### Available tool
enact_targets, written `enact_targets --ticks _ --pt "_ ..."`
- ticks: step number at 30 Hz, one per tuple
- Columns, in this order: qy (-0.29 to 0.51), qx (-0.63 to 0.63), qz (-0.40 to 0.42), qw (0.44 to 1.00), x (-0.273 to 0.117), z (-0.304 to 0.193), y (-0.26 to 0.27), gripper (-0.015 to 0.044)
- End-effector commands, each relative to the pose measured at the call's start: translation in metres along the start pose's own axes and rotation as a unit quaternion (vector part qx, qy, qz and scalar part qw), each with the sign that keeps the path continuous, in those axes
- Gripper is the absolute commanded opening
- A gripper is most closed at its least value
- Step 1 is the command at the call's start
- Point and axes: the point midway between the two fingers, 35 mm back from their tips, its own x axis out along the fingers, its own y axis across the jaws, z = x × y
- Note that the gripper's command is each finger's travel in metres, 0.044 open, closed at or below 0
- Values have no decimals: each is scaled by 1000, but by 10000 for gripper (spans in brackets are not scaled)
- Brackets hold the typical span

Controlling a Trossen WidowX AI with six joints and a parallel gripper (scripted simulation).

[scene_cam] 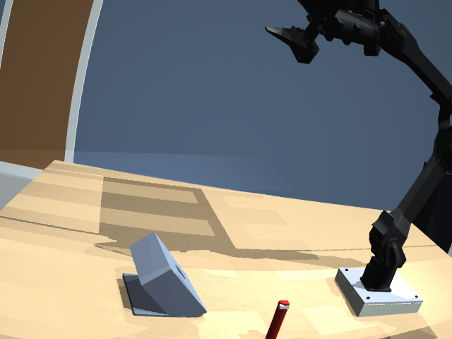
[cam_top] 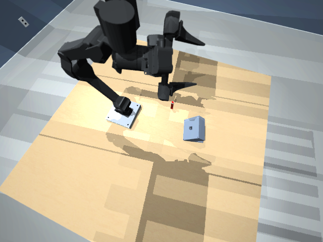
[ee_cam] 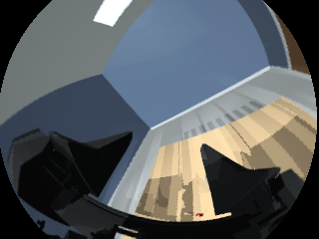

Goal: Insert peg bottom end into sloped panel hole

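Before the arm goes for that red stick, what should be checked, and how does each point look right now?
1. Claw open: ok, its two fingers stand wide apart.
2. Nothing held in the claw: ok.
3. Red peg standing upright on the table: ok.
4. Hole in the sloped block free of the peg: ok, the peg is well off to the side.
5. Claw down around the peg: not ok, it is high above the table.
6. Peg's shape matching the hole's: cannot tell, both look too small.
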Motion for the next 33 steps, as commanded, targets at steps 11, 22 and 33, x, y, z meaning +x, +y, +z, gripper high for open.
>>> enact_targets --ticks 11,22,33 --pt "163 6 -105 981 64 -92 -57 440" --pt "294 -18 -183 938 84 -176 -93 440" --pt "426 -79 -269 860 75 -260 -133 440"
